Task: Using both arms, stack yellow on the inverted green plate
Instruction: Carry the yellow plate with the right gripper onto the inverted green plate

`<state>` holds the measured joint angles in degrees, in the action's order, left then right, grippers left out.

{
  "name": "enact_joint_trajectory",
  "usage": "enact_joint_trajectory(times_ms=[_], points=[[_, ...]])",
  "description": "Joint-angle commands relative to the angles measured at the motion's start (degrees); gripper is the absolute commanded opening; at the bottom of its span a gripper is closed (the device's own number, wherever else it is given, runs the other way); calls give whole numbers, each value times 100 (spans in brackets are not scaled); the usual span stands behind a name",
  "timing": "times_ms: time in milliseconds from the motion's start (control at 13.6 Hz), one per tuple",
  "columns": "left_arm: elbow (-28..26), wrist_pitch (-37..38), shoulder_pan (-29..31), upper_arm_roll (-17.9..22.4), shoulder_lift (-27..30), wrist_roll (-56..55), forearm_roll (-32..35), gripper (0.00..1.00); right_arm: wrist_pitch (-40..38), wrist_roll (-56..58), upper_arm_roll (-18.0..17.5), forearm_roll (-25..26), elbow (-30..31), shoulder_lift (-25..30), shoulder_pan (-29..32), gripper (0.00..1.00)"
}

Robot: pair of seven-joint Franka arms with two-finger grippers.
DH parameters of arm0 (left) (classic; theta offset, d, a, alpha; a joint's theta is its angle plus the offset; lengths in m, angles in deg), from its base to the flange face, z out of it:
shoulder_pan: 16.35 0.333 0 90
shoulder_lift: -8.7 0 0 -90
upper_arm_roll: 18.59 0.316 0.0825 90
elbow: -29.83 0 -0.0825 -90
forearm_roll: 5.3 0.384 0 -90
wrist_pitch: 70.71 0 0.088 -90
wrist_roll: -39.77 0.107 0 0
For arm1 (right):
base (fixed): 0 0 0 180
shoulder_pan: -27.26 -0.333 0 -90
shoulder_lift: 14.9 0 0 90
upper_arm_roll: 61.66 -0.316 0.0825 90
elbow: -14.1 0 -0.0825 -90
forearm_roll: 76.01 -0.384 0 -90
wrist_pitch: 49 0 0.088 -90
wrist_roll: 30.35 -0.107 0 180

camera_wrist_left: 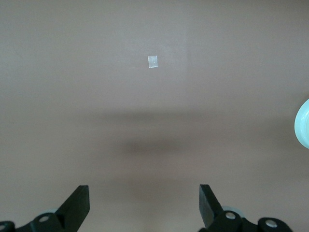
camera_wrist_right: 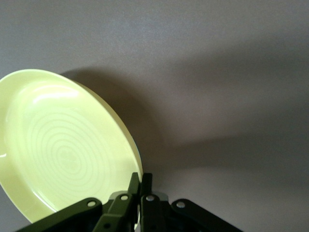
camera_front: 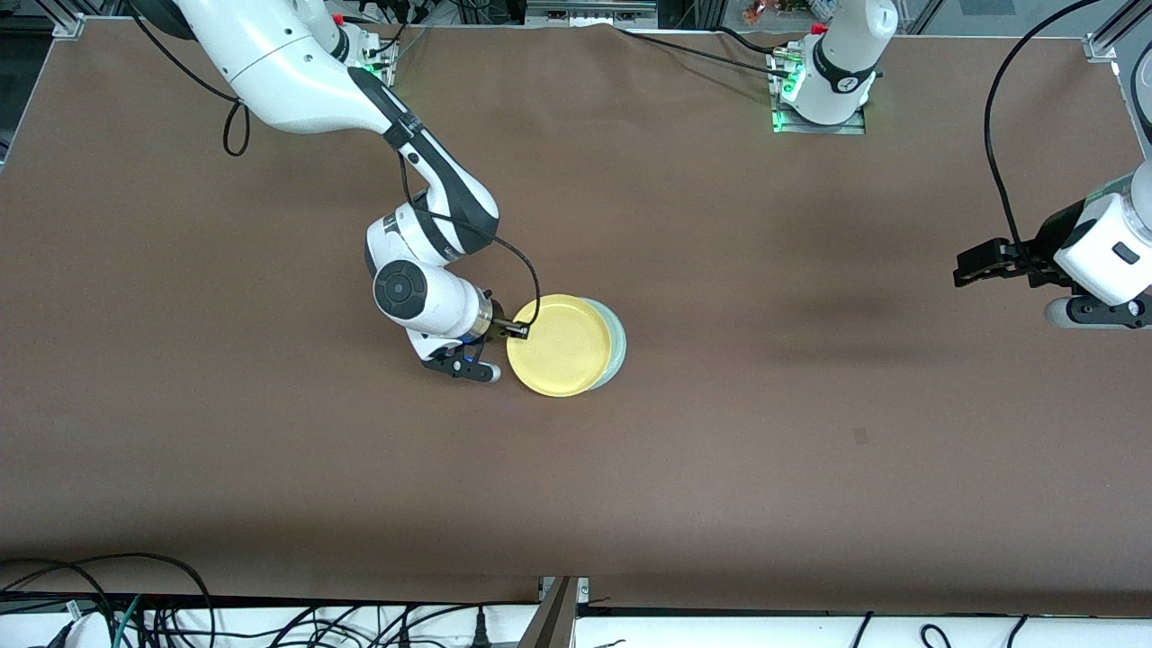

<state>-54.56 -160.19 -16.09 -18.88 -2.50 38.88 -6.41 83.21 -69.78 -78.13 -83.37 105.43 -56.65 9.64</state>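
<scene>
The yellow plate (camera_front: pixel 558 346) lies face up over the green plate (camera_front: pixel 615 346) mid-table, slightly offset toward the right arm's end. Being round, it has no long axis. The right gripper (camera_front: pixel 518 331) pinches its rim. This looks like the placing step; next comes release. The left gripper (camera_front: pixel 976 267) waits wide open over bare table (camera_front: pixel 810 450).

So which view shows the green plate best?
The front view: the green plate shows as a crescent under the yellow plate. The left wrist view catches only a sliver of its edge; the right wrist view shows none.
</scene>
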Motion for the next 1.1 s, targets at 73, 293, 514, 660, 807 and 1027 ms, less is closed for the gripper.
enact_joint_trajectory(times_ms=[73, 293, 514, 660, 807, 1027], points=[[1, 54, 36, -14, 30, 89, -82, 100, 94, -38, 3, 7, -159, -141, -215, 0], [1, 45, 36, -14, 30, 89, -91, 100, 104, -38, 3, 15, -159, -158, -268, 0], [10, 54, 27, -14, 30, 81, -91, 100, 104, -47, 12, 32, -168, -132, -303, 100], [1, 54, 36, -23, 30, 81, -91, 100, 69, -39, 30, 50, -168, 25, -339, 100], [10, 54, 27, -14, 30, 81, -91, 100, -211, -12, 327, 59, -159, 507, -312, 100], [10, 54, 27, -23, 30, 81, -91, 100, -1431, 250, 1003, 269, -177, 1421, -295, 100]])
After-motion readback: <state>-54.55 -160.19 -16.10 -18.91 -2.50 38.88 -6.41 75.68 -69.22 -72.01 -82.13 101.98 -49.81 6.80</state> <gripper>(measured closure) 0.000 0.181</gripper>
